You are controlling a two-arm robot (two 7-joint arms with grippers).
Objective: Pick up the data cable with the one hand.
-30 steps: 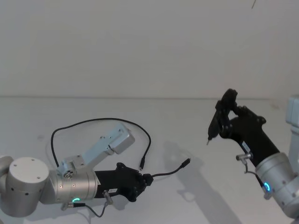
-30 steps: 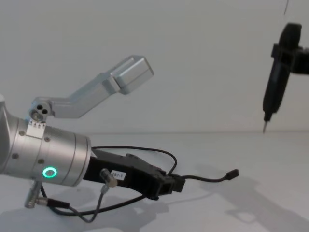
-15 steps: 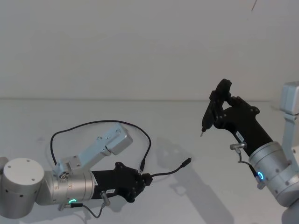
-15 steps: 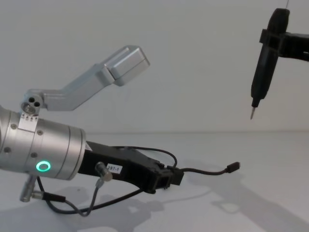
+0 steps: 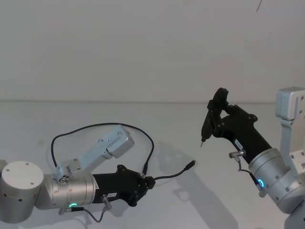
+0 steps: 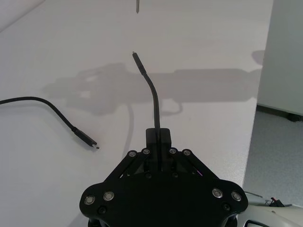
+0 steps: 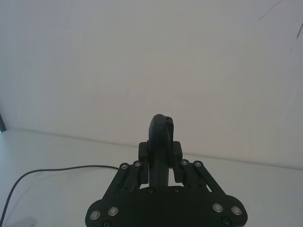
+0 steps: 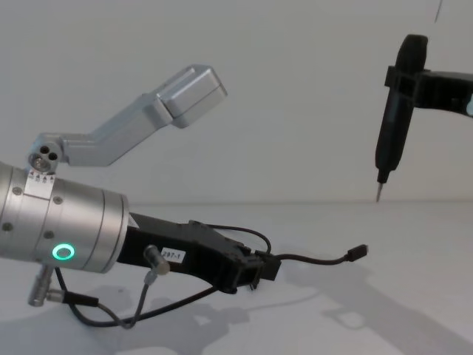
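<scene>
Chest view has the left black two-jaw tool [image 8: 260, 269] low over the white counter [image 8: 414, 296], jaws clamped on the long thin black data cable [image 8: 314, 259] just short of one plug, which juts out clear of the surface. The rest loops limply behind the arm. The grasp looks made; next, I reckon, the right tool comes down to the plug. The right tool [image 5: 218, 114], raised well apart, grips a slim black pointed driver [image 5: 206, 131].

A plain white table [image 5: 143, 114] carries a black cable [image 6: 84, 138], which loops loosely over the table's left half.
</scene>
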